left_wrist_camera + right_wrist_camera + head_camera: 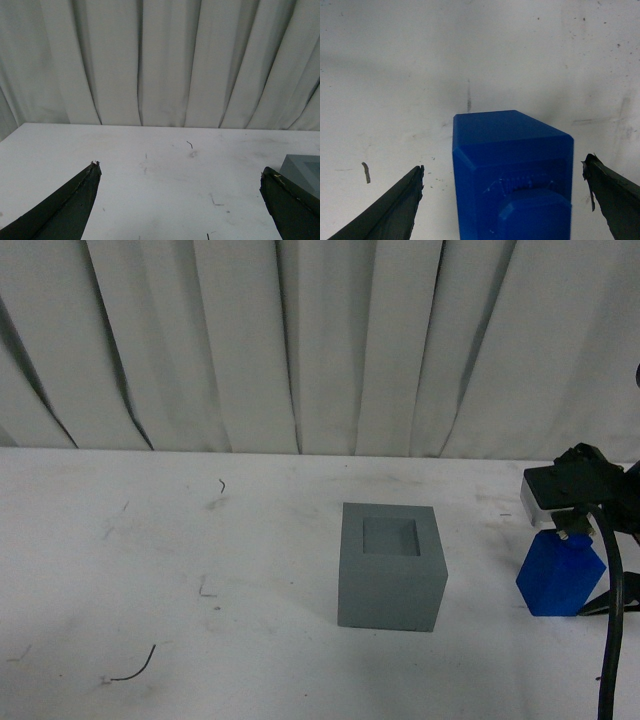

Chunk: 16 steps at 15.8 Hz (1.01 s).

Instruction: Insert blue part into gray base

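The gray base [390, 567], a matte cube with a square recess in its top, stands on the white table right of centre. Its corner [306, 170] also shows in the left wrist view, behind one dark finger. The blue part [560, 575] stands on the table at the far right, under my right arm. In the right wrist view the blue part [512, 172] fills the space between the fingers, stud end toward the camera. My right gripper [502, 172] is open around it, both fingers apart from its sides. My left gripper [180, 170] is open over bare table, holding nothing.
The white table [150, 570] carries scuffs and a few thin dark wire scraps [135, 668]. A pleated white curtain [300, 340] closes off the far edge. A black cable [612, 620] hangs from the right arm at the frame's right edge.
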Each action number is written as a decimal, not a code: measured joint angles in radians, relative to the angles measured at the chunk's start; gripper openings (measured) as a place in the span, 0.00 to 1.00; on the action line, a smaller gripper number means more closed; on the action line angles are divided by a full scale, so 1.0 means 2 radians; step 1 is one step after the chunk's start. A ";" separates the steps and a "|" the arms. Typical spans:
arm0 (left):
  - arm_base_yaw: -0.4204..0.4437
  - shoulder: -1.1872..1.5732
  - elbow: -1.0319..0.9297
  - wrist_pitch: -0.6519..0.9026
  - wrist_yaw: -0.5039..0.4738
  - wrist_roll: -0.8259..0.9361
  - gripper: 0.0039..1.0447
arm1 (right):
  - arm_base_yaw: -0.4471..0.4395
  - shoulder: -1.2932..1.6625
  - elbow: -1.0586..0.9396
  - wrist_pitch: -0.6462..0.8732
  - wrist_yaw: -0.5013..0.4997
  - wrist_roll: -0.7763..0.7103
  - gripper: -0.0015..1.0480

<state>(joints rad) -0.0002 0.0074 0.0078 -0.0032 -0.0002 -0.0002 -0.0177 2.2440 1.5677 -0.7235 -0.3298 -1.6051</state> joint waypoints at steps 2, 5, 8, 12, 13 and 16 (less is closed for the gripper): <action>0.000 0.000 0.000 0.000 0.000 0.000 0.94 | 0.003 0.007 0.007 0.007 -0.005 0.004 0.78; 0.000 0.000 0.000 0.000 0.000 0.000 0.94 | 0.006 0.007 0.008 0.001 -0.011 0.005 0.49; 0.000 0.000 0.000 0.000 0.000 0.000 0.94 | 0.009 0.007 0.011 -0.003 -0.012 0.006 0.46; 0.000 0.000 0.000 0.000 0.000 0.000 0.94 | 0.009 0.007 0.013 -0.014 -0.015 0.010 0.46; 0.000 0.000 0.000 0.000 0.000 0.000 0.94 | 0.009 0.007 0.013 -0.021 -0.016 0.011 0.45; 0.000 0.000 0.000 0.000 0.000 0.000 0.94 | 0.009 -0.022 0.016 -0.056 -0.022 0.019 0.45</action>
<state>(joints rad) -0.0002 0.0074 0.0078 -0.0032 -0.0002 -0.0002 -0.0002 2.2005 1.6005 -0.8360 -0.3740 -1.5677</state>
